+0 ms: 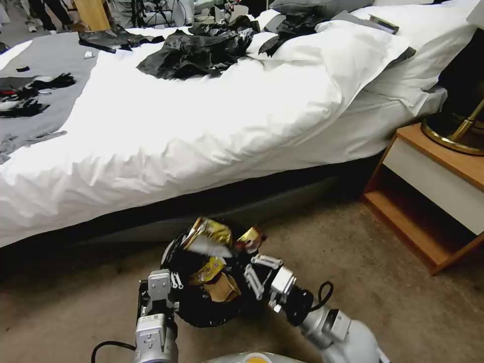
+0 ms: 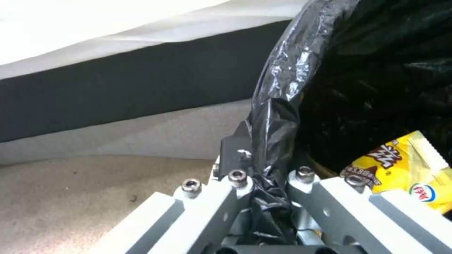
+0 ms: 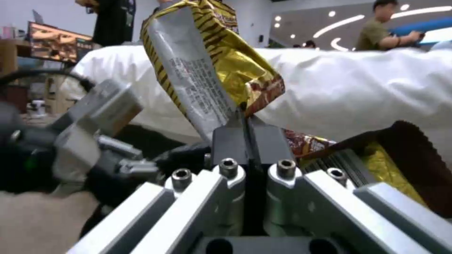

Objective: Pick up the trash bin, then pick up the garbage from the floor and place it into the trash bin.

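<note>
- Left gripper (image 1: pixel 166 292) is clamping the near-left rim of the trash bin (image 1: pixel 201 307), fingers closed on the black bag liner (image 2: pixel 278 106) folded over that rim; bin is sitting low in front of the robot, just near of the bed (image 1: pixel 201 126).
- Right gripper (image 3: pixel 245 123) is pinching a yellow wrapper (image 3: pixel 207 63) by its lower edge, fingers shut tight on it, holding it up over the bin mouth from the right.
- Bin is already holding garbage: another yellow wrapper (image 2: pixel 405 165) inside, plus brown paper (image 1: pixel 224 287).
- Risk: the wrapper is gripped only at a thin edge, so it could be slipping out and landing on the floor (image 1: pixel 378 262) beyond the rim.
- Risk: the wrapper is tall and stiff; released too high, it may catch on the rim and tip outside.
- Risk: the left fingers seem to be holding mostly liner, so the bag could be pulling loose and the bin sagging or tilting.
- Hidden: the bin's white wall is covered by liner and arms; cannot tell whether its base is touching the carpet.
- Hard to make out: how full the bin is; its dark inside is swallowing detail.
- Bedside table (image 1: pixel 433 201) is cut off at far right.
</note>
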